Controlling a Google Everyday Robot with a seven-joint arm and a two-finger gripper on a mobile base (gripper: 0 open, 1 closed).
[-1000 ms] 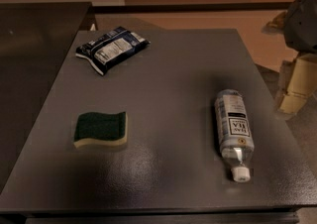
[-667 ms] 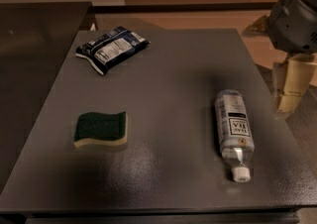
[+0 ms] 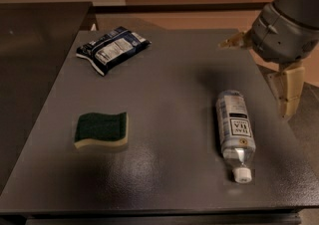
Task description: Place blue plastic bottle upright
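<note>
The blue plastic bottle (image 3: pixel 235 128) lies on its side on the right part of the dark grey table (image 3: pixel 169 89), with its white cap (image 3: pixel 242 174) pointing at the front edge. It is clear, with a pale label in dark print. My gripper (image 3: pixel 259 69) hangs on the grey arm (image 3: pixel 291 15) over the table's right edge, above and to the right of the bottle. Its beige fingers (image 3: pixel 289 92) stand apart and hold nothing. It does not touch the bottle.
A dark blue snack packet (image 3: pixel 112 48) lies at the back left. A green and beige sponge (image 3: pixel 101 130) lies at the front left. A darker counter (image 3: pixel 35 45) adjoins the table on the left.
The arm has moved left, further into view over the table's right edge and closer to the bottle. The bottle, sponge and packet have not moved.
</note>
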